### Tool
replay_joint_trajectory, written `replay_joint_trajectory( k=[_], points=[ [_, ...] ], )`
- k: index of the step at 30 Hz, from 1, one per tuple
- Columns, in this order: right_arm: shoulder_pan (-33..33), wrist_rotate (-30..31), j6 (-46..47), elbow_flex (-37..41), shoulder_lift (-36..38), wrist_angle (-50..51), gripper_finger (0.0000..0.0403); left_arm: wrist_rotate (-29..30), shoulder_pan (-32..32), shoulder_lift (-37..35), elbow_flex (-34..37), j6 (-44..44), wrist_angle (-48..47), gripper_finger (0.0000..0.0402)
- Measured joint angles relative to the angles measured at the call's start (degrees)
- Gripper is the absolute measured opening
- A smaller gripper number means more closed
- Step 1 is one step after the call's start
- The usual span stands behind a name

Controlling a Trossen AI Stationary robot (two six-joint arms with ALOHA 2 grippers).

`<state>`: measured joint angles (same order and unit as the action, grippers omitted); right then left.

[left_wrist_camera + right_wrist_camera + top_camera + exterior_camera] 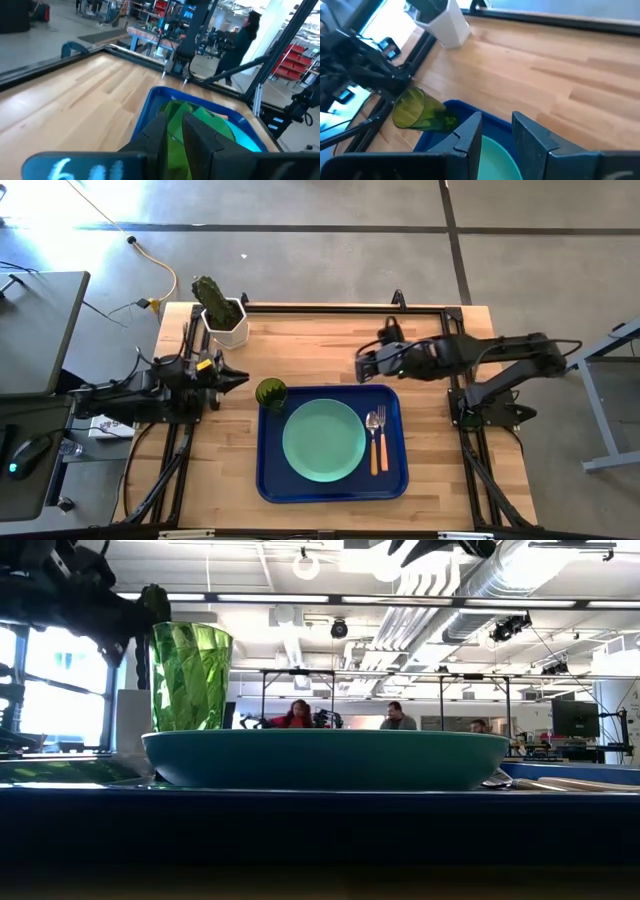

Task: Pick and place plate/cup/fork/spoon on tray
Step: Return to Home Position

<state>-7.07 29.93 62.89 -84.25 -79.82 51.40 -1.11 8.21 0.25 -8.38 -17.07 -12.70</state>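
Note:
The dark blue tray (pixel 392 480) lies at the table's near middle. On it rest the mint-green plate (pixel 323 440), and to its right the spoon (pixel 373 442) and the fork (pixel 382 438), side by side with orange handles. The olive-green cup (pixel 271 392) stands upright in the tray's far left corner, also seen as the cup (pixel 415 111). My left gripper (pixel 240 377) is at the table's left, level, pointing at the cup; its fingers (pixel 174 119) stand a narrow gap apart with nothing between. My right gripper (pixel 362 365) hangs above the wood beyond the tray, open (pixel 496 120) and empty.
A white hexagonal pot with a cactus (pixel 225 315) stands at the table's far left corner. Bare wood (pixel 320 345) stretches beyond the tray. A black frame rail (pixel 320 307) runs along the far edge. People sit in the room behind (pixel 300 715).

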Motion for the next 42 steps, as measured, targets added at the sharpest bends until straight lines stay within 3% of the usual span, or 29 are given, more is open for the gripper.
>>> replay_joint_trajectory(
  k=[4,13,26,35,42],
  points=[
    [0.80,0.02,-5.34,0.00,3.48,1.15,0.0099,-0.37,0.00,-0.05,2.89,-0.63,5.12,0.0037],
    [3.61,-0.11,-15.58,0.00,14.76,11.93,0.0099,1.34,0.00,-0.05,4.07,-0.36,6.83,0.0002],
    [4.08,1.44,-31.14,0.62,33.71,15.94,0.0099,4.59,0.02,0.00,4.06,0.74,3.07,0.0001],
    [4.04,0.83,-27.60,21.85,52.15,5.25,0.0086,4.58,0.02,0.00,4.06,0.76,3.14,0.0000],
    [4.04,-8.17,-33.53,38.74,59.52,-7.85,0.0071,4.58,0.02,0.00,4.06,0.76,3.14,0.0000]
  ],
)
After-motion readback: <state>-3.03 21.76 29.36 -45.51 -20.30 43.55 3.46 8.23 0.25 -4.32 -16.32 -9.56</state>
